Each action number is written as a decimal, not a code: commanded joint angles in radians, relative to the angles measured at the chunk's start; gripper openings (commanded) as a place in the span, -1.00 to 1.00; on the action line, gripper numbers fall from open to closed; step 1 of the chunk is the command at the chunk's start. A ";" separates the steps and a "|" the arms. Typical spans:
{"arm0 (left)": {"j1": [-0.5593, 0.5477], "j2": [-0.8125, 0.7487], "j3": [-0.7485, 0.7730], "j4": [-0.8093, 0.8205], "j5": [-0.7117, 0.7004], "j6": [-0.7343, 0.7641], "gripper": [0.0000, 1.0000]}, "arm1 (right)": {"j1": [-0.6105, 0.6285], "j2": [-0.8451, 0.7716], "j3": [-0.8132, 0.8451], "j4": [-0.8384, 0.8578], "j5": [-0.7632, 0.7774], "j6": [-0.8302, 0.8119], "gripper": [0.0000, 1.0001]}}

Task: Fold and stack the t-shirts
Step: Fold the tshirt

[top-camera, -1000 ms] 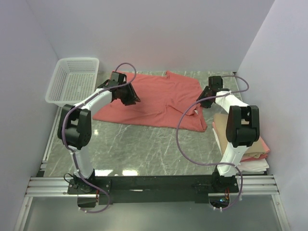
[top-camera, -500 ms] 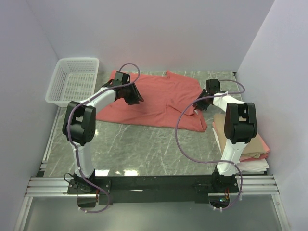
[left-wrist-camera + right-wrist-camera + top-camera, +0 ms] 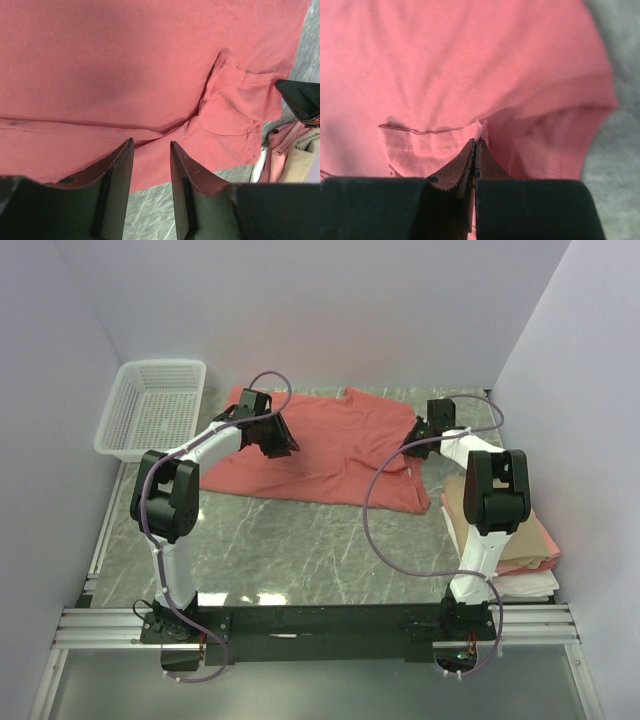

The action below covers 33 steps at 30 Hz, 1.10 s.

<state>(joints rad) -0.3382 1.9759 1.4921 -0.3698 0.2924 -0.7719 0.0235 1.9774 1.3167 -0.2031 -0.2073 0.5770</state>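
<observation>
Shirt (image 3: 330, 445), soft and limp, lies spread at the far middle; it should sag, so edges are best held. My right gripper (image 3: 475, 144) pinches a fold near its right sleeve; my left gripper (image 3: 151, 146) hangs parted, empty.

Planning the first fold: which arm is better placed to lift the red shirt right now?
Right, probably. The right gripper is shut on a pinch of the salmon-red shirt, while the left gripper hangs open above the cloth, holding nothing.
</observation>
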 commanded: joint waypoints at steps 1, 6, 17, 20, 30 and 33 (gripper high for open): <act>-0.005 -0.055 -0.015 0.032 0.011 0.006 -0.19 | 0.041 -0.095 -0.006 0.123 -0.014 -0.097 -1.00; -0.005 -0.060 -0.027 0.029 0.010 0.010 -0.20 | 0.101 -0.152 -0.040 0.175 0.055 -0.187 -1.00; -0.005 -0.071 -0.030 0.006 -0.006 0.026 -0.21 | 0.133 -0.178 -0.116 0.237 0.206 -0.192 -1.00; -0.005 -0.072 -0.033 0.005 -0.009 0.026 -0.21 | 0.125 -0.143 -0.079 0.180 0.247 -0.154 -1.00; -0.005 -0.089 -0.047 -0.001 -0.012 0.031 -0.21 | 0.112 -0.031 0.065 -0.033 0.333 -0.077 -0.49; -0.005 -0.094 -0.046 -0.009 -0.013 0.036 -0.21 | 0.108 -0.025 0.091 -0.078 0.358 -0.072 -0.20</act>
<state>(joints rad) -0.3382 1.9491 1.4456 -0.3828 0.2897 -0.7605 0.1436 1.9484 1.3460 -0.2272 0.0956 0.4847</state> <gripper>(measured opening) 0.397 0.370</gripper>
